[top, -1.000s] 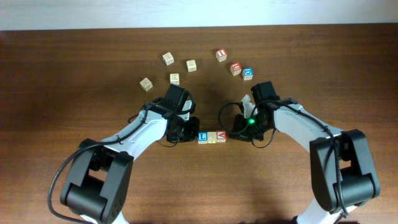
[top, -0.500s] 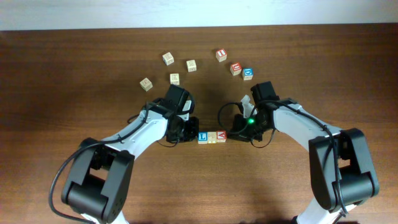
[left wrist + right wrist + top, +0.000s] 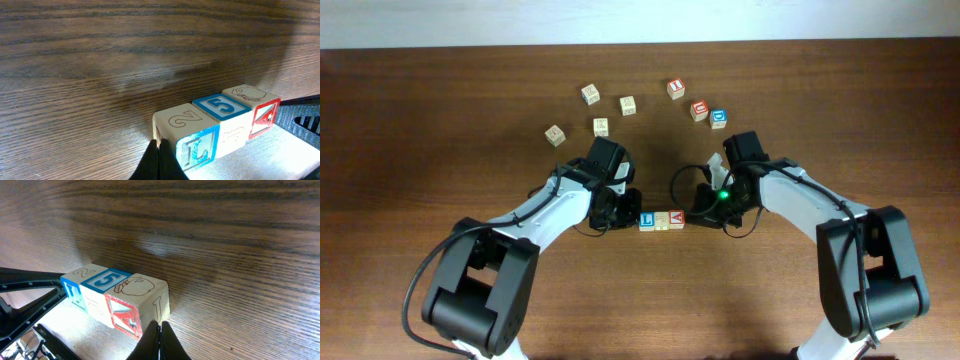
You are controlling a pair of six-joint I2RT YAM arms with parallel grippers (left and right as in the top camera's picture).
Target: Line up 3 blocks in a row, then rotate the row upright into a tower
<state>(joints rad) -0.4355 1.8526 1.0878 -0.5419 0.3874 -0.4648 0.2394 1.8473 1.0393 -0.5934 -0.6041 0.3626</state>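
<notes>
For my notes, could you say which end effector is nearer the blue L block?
Left. The left end effector is beside the blue L block; the right end effector is beside the red block at the other end.

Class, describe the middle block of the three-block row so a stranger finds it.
On the wooden table, three touching blocks sit between the left gripper and right gripper. The middle block has a blue-bordered 5 on top, unlike the blue L block and red block beside it.
</notes>
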